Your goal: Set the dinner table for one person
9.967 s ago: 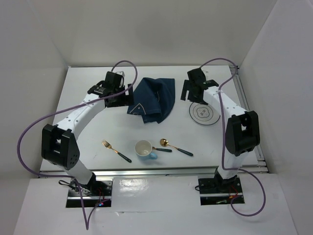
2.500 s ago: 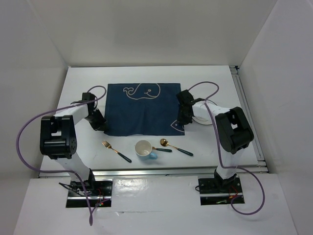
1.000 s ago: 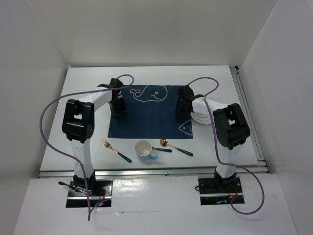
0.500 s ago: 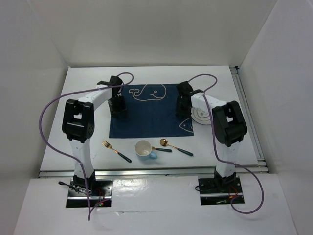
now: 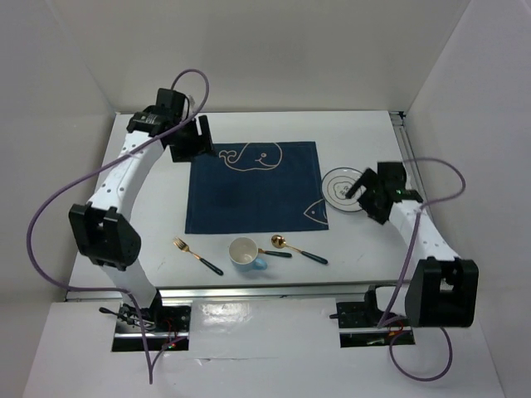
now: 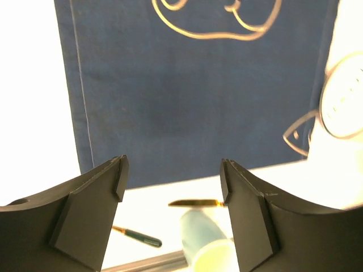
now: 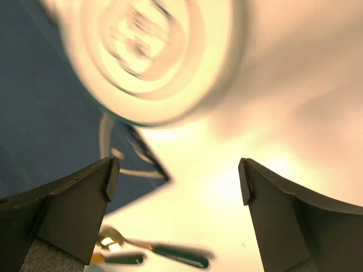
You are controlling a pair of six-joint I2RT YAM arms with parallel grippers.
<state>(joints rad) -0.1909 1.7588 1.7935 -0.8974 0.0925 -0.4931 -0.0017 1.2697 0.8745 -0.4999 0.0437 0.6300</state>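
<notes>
Risk: plate (image 5: 341,189) touches placemat (image 5: 253,186) at its 3 o'clock edge, so right gripper (image 5: 367,192), jaws spread empty like left gripper (image 5: 187,141), could drag that edge when grabbing.

Navy whale-print placemat (image 5: 253,186) lying flat; white plate (image 5: 338,189) at its right edge; cup (image 5: 244,251), fork (image 5: 197,255) and spoon (image 5: 299,249) near its front edge.

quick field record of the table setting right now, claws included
placemat: spread flat on the dinner table, whale drawing at the far side
plate: at the placemat's right edge
cup: off the placemat, by its near edge
fork: left of cup
spoon: right of cup
left claw: open, empty
right claw: open, empty, by the plate
</notes>
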